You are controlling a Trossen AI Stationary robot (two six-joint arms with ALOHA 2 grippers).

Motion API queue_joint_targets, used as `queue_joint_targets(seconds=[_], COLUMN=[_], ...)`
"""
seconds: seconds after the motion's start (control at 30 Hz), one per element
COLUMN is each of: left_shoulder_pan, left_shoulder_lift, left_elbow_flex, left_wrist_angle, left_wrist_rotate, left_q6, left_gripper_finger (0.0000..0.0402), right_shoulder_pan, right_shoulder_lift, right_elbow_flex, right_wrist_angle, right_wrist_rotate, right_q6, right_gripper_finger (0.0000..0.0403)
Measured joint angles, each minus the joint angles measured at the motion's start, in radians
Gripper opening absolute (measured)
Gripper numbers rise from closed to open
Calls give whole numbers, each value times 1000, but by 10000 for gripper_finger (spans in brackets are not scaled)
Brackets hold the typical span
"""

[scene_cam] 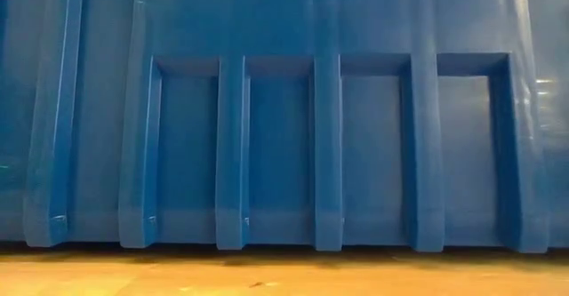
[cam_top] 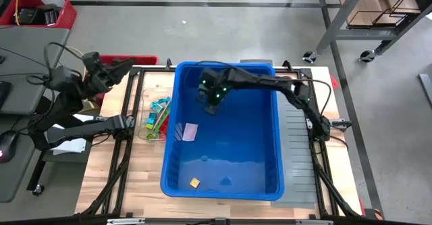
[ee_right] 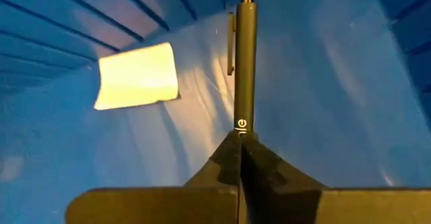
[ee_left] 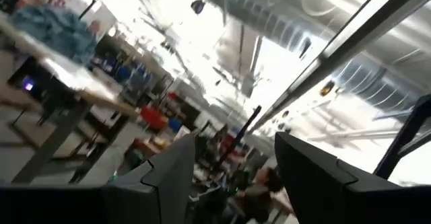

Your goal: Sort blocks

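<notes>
Blocks (cam_top: 157,119) in teal, green, pink and yellow lie bunched in a clear tray (cam_top: 144,98) at the middle left of the high view, on the wooden table (cam_top: 128,184) just beside the left wall of the big blue bin (cam_top: 277,144). One more small yellowish block (cam_top: 194,182) sits alone on the bin floor near the lower edge of that wall, and a pale card (cam_top: 190,132) lies flat inside the bin near its left wall. The right gripper (cam_top: 210,105) hangs inside the bin's upper left part; in the right wrist view its fingers (ee_right: 202,183) are pressed together on nothing, and a dark pen (ee_right: 244,56) lies beyond them on the blue bin floor, with the pale card to its left. The left gripper (cam_top: 120,67) is moving in the upper left of the high view, raised beyond the table's edge and clear of the tray; in the left wrist view its fingers (ee_left: 176,170) stand apart with nothing between them, pointing toward the ceiling. The low view is filled by the bin's ribbed outer wall above a strip of table.
</notes>
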Motion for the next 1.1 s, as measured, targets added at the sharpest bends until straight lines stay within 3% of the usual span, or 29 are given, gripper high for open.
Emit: queue_joint_targets(seconds=[0.27, 0.37, 0.53, 0.9, 1.0, 1.1], left_shoulder_pan=[0, 0, 0, -17, -56, -93], left_shoulder_lift=[6, 21, 90, 473, 592, 708], left_elbow_flex=[0, 0, 0, 14, 62, 127], left_wrist_angle=[0, -2, -77, -279, -428, -526], left_wrist_rotate=[-48, -49, -35, 302, 286, 206], left_q6=[0, 1, 2, 206, 396, 588], left_gripper_finger=[202, 202, 202, 202, 202, 202], right_shoulder_pan=[-29, -29, -26, -33, -34, -36], right_shoulder_lift=[-222, -270, -302, -418, -485, -551], right_elbow_flex=[2, 2, 3, 1, 1, 3], right_wrist_angle=[99, 167, 125, 29, 14, 3], right_wrist_rotate=[17, 22, 16, -2, 45, 111], right_q6=[80, 125, 118, 60, 62, 63], right_gripper_finger=[2, 1, 1, 0, 0, 0])
